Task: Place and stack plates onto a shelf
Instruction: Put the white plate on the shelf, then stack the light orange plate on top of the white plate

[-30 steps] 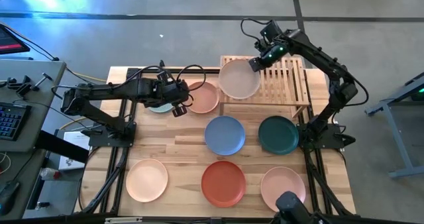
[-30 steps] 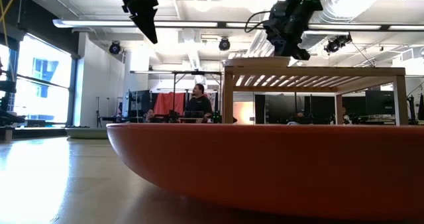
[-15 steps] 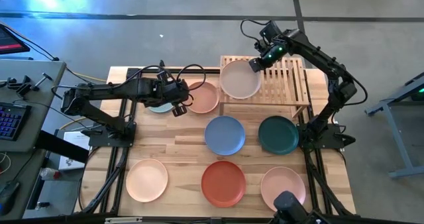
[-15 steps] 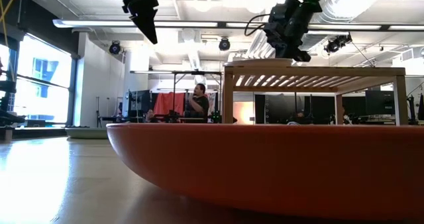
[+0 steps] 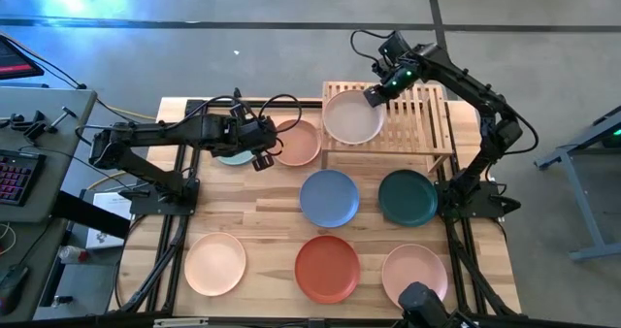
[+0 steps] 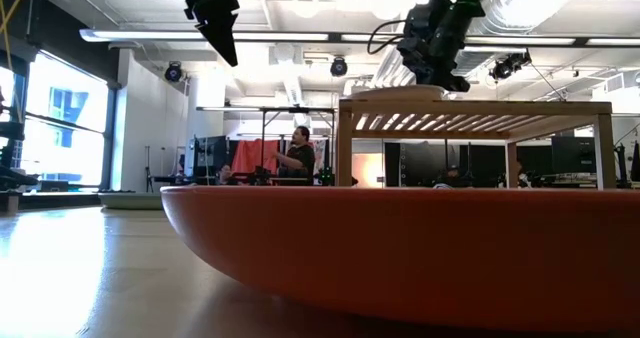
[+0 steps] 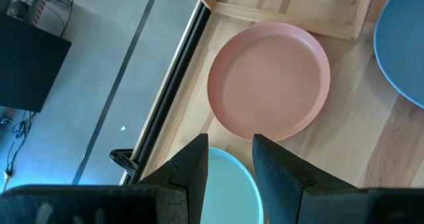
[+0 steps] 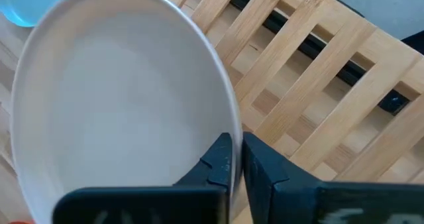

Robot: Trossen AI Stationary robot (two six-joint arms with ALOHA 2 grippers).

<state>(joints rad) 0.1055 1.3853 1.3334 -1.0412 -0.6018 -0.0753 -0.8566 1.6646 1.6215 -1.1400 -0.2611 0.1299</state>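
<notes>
A grey-beige plate (image 5: 349, 117) sits on the left half of the light-wood slatted shelf (image 5: 419, 124), and my right gripper (image 5: 373, 94) is starting to open on its far right rim. My left gripper (image 5: 255, 144) hovers open, with a narrow gap, above the pale teal plate (image 7: 228, 184), beside the peach plate (image 5: 297, 142). Both of those plates lie flat on the table left of the shelf. The blue plate (image 5: 329, 198) and dark green plate (image 5: 408, 197) lie in front of the shelf. Cream (image 5: 215, 263), terracotta (image 5: 327, 268) and pink (image 5: 414, 273) plates line the near edge. My right gripper has the grey-beige plate's rim (image 8: 228, 114) between its two fingers (image 8: 222, 159), one on the inner side and one outside. It comes slanting down from the far right. The plate is close to level, with its underside (image 6: 395, 94) at the shelf's slats.
The right half of the shelf (image 8: 318, 65) is bare slats. The terracotta plate (image 6: 400, 248) fills the low view's foreground. A side table with a keyboard (image 5: 15, 173) stands left of the worktable. People (image 6: 297, 158) are in the room behind.
My right gripper has eased a little toward the table's left, now starting to open on the grey-beige plate over the shelf. The plate has barely shifted.
</notes>
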